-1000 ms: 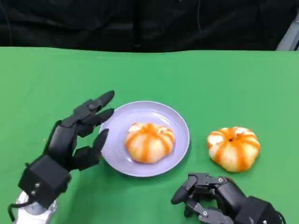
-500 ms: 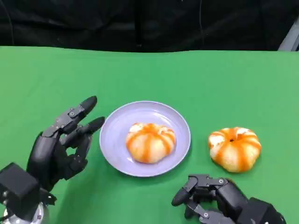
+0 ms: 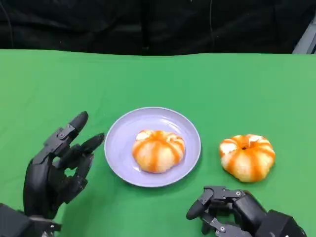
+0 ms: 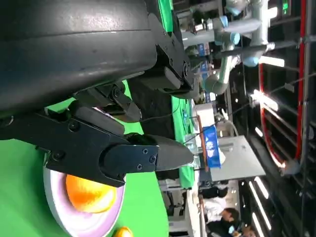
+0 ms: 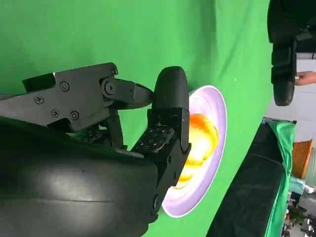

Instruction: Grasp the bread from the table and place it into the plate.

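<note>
Bread (image 3: 158,150) sits in the plate (image 3: 121,136) as the empty, spread-fingered left hand (image 3: 57,165) withdraws; second bread (image 3: 247,156) waits beyond the curled, empty right hand (image 3: 232,212).

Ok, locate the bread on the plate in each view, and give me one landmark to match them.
Head view: bread on the plate, centre of the picture, sitting in the lavender plate.
Left wrist view: the bread at lower left, below the left hand.
Right wrist view: the bread right of centre, partly behind the right hand.
Shared landmark: the plate's rim.
</note>
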### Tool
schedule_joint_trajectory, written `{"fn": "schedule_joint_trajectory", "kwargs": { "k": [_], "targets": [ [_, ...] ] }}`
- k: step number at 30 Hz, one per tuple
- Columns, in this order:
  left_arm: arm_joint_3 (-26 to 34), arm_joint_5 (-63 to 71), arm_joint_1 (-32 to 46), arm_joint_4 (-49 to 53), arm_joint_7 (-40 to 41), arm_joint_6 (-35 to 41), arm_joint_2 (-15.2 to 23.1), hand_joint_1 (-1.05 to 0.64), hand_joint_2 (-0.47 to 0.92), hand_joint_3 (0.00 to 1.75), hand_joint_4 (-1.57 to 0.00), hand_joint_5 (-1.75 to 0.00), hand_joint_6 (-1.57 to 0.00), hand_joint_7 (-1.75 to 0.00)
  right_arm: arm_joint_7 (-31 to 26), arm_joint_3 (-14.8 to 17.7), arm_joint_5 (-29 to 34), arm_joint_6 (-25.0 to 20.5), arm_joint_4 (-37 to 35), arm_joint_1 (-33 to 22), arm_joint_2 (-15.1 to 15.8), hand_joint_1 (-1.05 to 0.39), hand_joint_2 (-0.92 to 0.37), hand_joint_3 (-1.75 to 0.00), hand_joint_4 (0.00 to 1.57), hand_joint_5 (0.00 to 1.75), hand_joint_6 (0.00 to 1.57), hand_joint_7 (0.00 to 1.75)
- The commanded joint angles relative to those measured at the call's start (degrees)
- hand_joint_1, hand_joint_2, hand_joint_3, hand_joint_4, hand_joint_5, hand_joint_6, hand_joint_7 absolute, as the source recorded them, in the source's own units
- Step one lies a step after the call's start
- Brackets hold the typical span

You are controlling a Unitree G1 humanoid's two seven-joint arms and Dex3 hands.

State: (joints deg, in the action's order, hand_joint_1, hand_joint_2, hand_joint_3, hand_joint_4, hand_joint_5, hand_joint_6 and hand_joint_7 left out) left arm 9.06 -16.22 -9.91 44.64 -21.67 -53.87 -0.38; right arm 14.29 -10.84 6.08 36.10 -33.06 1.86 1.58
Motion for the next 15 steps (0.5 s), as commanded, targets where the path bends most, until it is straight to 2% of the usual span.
{"fn": "schedule_joint_trajectory", "kwargs": {
  "k": [1, 15],
  "targets": [
    [1.38, -0.83, 0.83, 1.55, -0.67, -1.53, -0.12, -0.56, 0.92, 0.38, -0.82, -0.06, -0.59, -0.03, 0.07, 0.56, -0.52, 0.74, 0.12, -0.19, 1.15, -0.14, -0.92, -0.48, 0.66, 1.55, 0.79, 1.0],
    [3.01, -1.86, 2.21, 3.99, -2.36, -3.0, -1.55, -0.53, 0.92, 0.37, -0.85, -0.05, -0.61, -0.02, 0.57, 0.8, -0.92, 0.92, 0.14, -0.32, 1.39, -0.15, -0.92, -0.47, 0.66, 1.52, 0.8, 0.97]
  ]
}}
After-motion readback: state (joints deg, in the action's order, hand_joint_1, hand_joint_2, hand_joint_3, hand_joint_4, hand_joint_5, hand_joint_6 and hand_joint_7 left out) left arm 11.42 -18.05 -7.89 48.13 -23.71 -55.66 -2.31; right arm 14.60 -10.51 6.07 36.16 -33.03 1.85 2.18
